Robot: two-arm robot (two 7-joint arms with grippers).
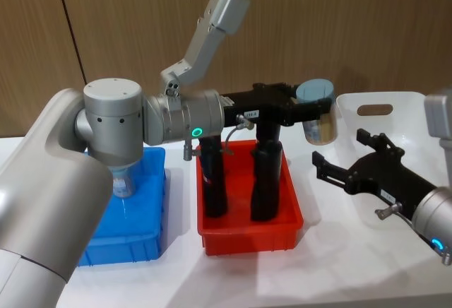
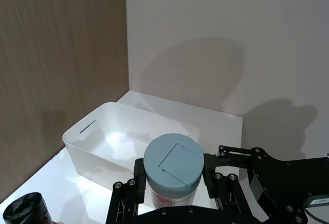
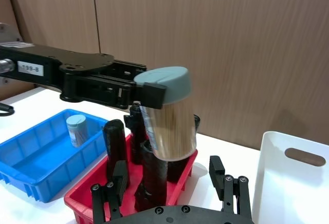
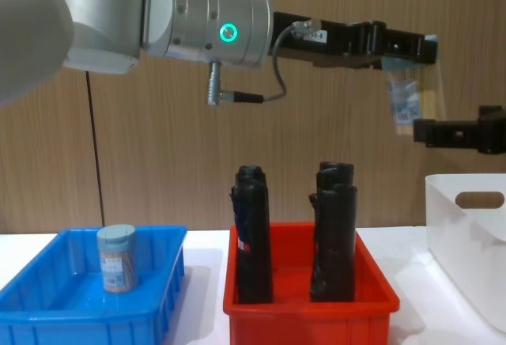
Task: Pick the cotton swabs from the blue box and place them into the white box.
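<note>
My left gripper [image 1: 316, 114] is shut on a cotton swabs jar [image 1: 319, 126], clear with a pale blue-grey lid, and holds it in the air past the red bin's far right corner, beside the white box [image 1: 395, 103]. The left wrist view shows that jar [image 2: 172, 165] between the fingers [image 2: 139, 171], with the white box [image 2: 92, 142] beyond it. A second jar [image 1: 123, 184] stands upright in the blue box [image 1: 141, 237] at the left. Lower down, my right gripper [image 1: 332, 167] is open and holds nothing, in front of the white box.
A red bin [image 1: 247, 236] sits between the two boxes with four tall black cylinders [image 1: 215, 181] [image 1: 267, 181] upright in it, below the left arm. A wooden wall stands behind the white table.
</note>
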